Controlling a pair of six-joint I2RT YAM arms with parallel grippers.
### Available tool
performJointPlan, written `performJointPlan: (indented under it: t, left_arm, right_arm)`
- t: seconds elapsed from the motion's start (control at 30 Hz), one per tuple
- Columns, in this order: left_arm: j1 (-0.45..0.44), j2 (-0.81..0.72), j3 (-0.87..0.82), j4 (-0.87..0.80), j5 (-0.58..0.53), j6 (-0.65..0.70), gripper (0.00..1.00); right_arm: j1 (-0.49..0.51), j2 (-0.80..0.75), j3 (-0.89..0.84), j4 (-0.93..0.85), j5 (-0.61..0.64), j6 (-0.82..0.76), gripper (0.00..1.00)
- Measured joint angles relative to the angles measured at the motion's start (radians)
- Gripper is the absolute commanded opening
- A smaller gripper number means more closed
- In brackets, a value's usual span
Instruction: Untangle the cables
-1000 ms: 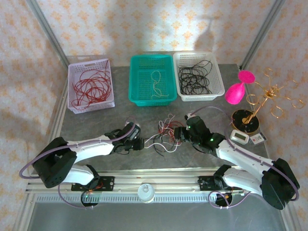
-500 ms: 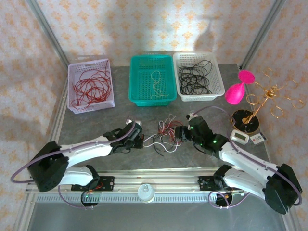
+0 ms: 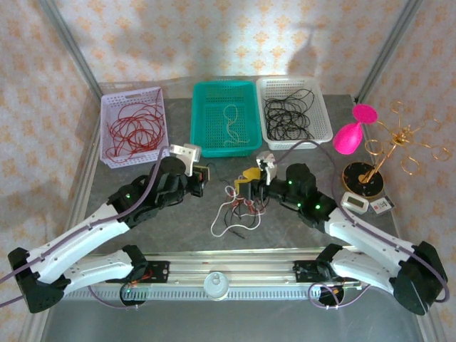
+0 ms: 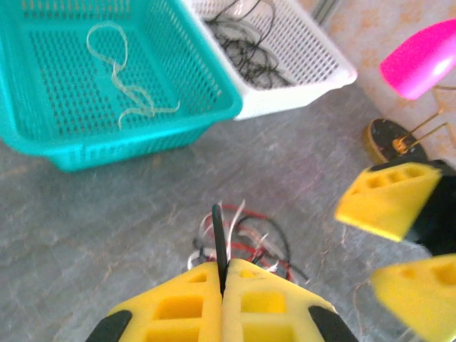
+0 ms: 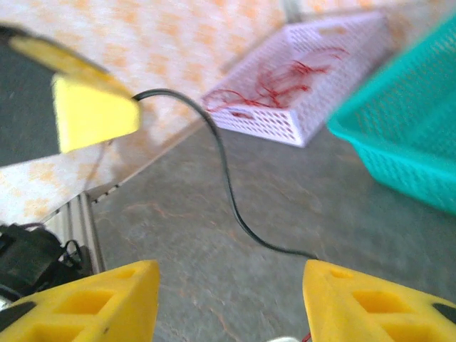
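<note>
The cables (image 3: pixel 237 206) lie in a loose red, white and black bunch on the grey table (image 3: pixel 178 231), between my two grippers and in front of the teal basket (image 3: pixel 217 152). My left gripper (image 4: pixel 222 274) has its jaws pressed together on one black wire (image 4: pixel 216 231); its lower end is hidden by my own fingers. My right gripper (image 5: pixel 226 285) has its jaws well apart, nothing between them; there the bunch is cut off at the bottom edge, and the lilac basket (image 5: pixel 299 121) is blurred.
</note>
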Motion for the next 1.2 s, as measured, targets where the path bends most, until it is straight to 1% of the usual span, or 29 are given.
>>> performJointPlan:
  t: [0.17, 0.33, 0.4, 0.47, 0.57, 0.73, 0.87, 1.0, 1.2]
  left_arm:
    - [0.0, 0.014, 0.119, -0.043, 0.021, 0.067, 0.0]
    - [-0.001, 0.021, 0.196, -0.07, 0.046, 0.107, 0.0]
    - [-0.004, 0.025, 0.223, -0.074, 0.058, 0.123, 0.0]
    - [-0.006, 0.029, 0.248, -0.076, 0.07, 0.132, 0.0]
    - [-0.006, 0.043, 0.301, -0.089, 0.085, 0.148, 0.0]
    - [-0.006, 0.058, 0.431, -0.09, 0.087, 0.183, 0.0]
    - [-0.006, 0.056, 0.54, -0.069, 0.079, 0.22, 0.0]
    - [-0.006, 0.092, 0.665, -0.045, 0.08, 0.251, 0.0]
    - [-0.006, 0.148, 0.746, 0.026, 0.092, 0.279, 0.0]
  right_arm:
    - [0.007, 0.164, 0.08, 0.157, -0.095, -0.097, 0.57]
    - [0.041, 0.304, 0.142, 0.257, -0.13, -0.124, 0.55]
    - [0.061, 0.346, 0.149, 0.297, -0.132, -0.124, 0.53]
    - [0.083, 0.389, 0.159, 0.326, -0.123, -0.117, 0.48]
    - [0.106, 0.456, 0.177, 0.362, -0.069, -0.088, 0.42]
    - [0.109, 0.546, 0.174, 0.393, 0.073, -0.009, 0.39]
    - [0.112, 0.577, 0.123, 0.413, 0.158, 0.042, 0.37]
    - [0.114, 0.619, 0.046, 0.437, 0.232, 0.077, 0.34]
    - [0.114, 0.7, -0.011, 0.458, 0.299, 0.107, 0.33]
